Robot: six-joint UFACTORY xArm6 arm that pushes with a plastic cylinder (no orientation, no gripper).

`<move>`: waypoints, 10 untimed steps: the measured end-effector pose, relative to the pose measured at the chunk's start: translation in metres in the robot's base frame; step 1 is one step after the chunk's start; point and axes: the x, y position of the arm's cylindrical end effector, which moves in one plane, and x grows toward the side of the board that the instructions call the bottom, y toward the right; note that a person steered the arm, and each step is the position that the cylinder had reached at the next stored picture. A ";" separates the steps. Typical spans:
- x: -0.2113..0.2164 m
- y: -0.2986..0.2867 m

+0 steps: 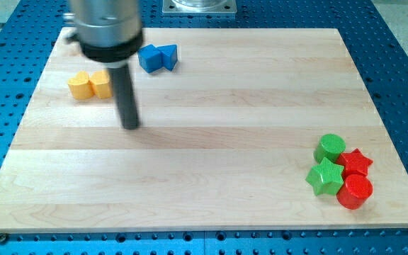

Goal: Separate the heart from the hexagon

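Two yellow blocks touch side by side near the view's upper left. The left one looks like the yellow heart (80,86) and the right one like the yellow hexagon (101,83). My tip (131,127) rests on the board below and to the right of the hexagon, a short gap away, touching neither block. The rod's upper part and its grey mount hide the board just above the yellow pair.
A blue cube (149,58) and a blue triangle (168,55) touch at the view's top, right of the rod. At the lower right, a green cylinder (329,147), red star (356,162), green star (325,177) and red cylinder (355,191) cluster near the wooden board's (211,163) edge.
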 end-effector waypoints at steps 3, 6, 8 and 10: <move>-0.089 -0.112; -0.071 -0.060; -0.049 -0.027; 0.027 0.032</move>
